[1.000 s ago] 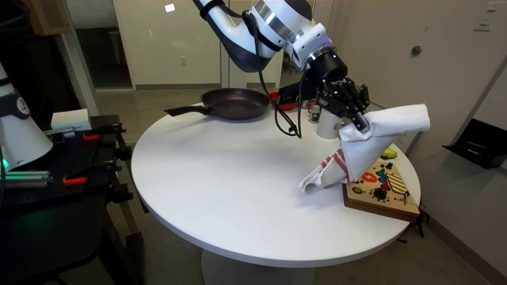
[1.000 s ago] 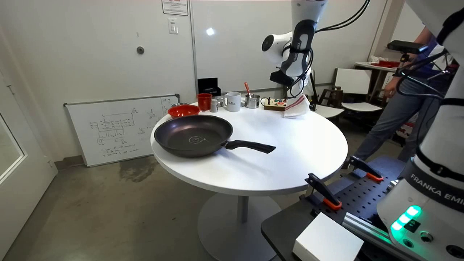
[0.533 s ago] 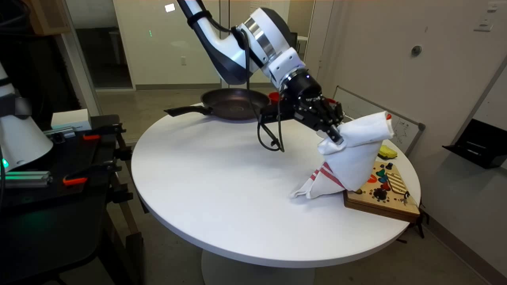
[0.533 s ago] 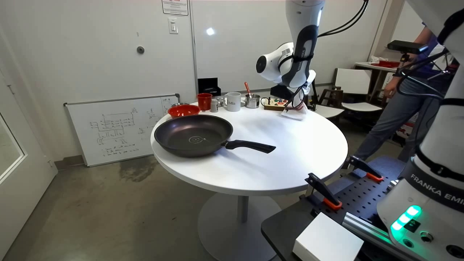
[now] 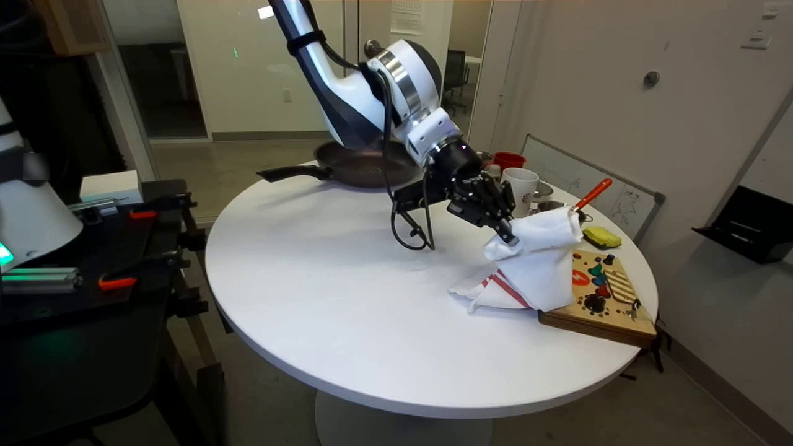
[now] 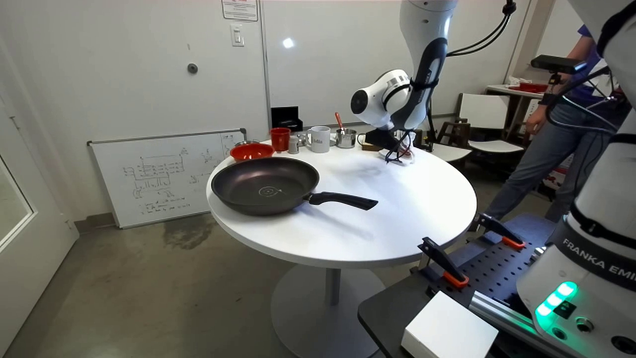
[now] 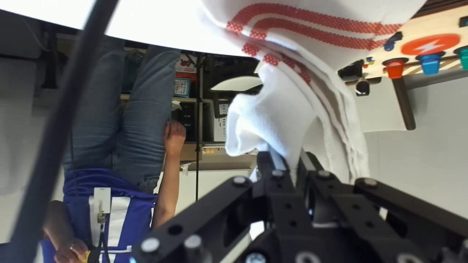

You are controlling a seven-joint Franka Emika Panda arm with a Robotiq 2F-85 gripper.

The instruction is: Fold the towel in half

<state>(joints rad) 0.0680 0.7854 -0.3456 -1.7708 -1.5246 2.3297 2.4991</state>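
While a round, smooth white table [image 5: 347,334] was carried on a pale base [image 6: 298,311], its top was overhung by a jointed white-and-black robot arm [image 5: 359,102]. A dark, round, black-handled frying pan [image 6: 268,196] was set on the table, near its rim. Across the table, a flat, knobbed, light-brown wooden box [image 5: 610,318] was placed at the rim. On that same side of the table, the soft white towel [image 5: 533,266] with red stripes was held up rumpled, its lower striped end resting there; whether the box was touched by it could not be told. Above the table, a fold of the towel was pinched by the black gripper [image 7: 287,164], whose jaws were closed tightly on the fabric. Near the table's rim, in an exterior view, a shallow red bowl [image 6: 252,151], a white mug [image 6: 320,140] with dark lettering and a silver metal cup [image 6: 346,139] were grouped.
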